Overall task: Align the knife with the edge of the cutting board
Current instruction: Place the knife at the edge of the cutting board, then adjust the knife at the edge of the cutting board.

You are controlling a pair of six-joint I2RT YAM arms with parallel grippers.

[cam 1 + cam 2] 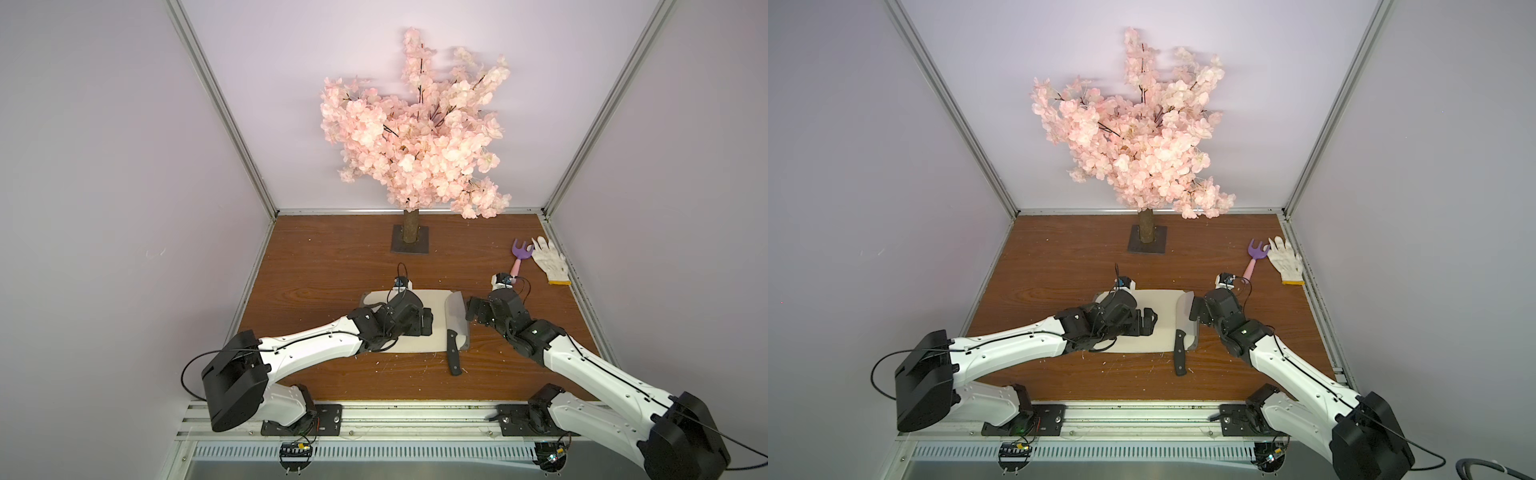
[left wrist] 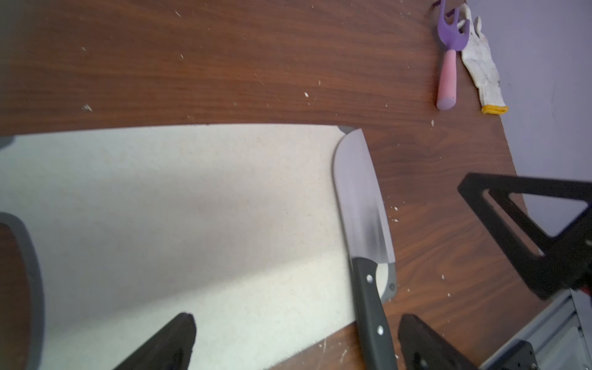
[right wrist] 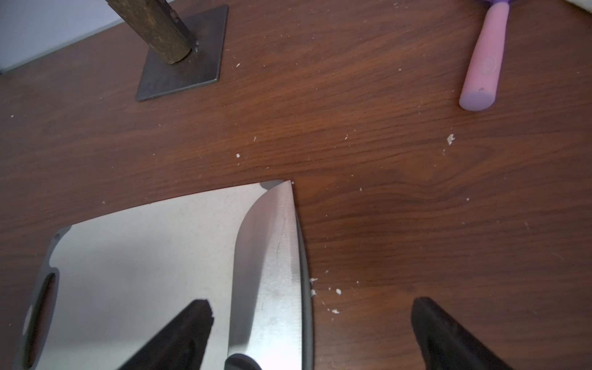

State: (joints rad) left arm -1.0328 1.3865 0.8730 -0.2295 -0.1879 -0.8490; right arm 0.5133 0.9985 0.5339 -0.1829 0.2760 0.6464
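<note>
Along right short edge of pale beige rectangular plastic cutting board [image 1: 434, 300]: broad grey steel knife [image 1: 456, 328], black riveted handle, blade flush with rim, handle overhanging near side over brown wooden desk [image 1: 332, 257]. Released, empty, flanking blade: left pincer [image 1: 427, 323], right pincer [image 1: 473, 312]. Alignment not yet done.

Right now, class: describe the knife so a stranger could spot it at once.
From the pink blossom tree, come forward to the pale cutting board. Along its short edge on the robot's right lies the knife, handle overhanging the near edge. Its broad grey blade and black handle distinguish it from the purple fork.
</note>
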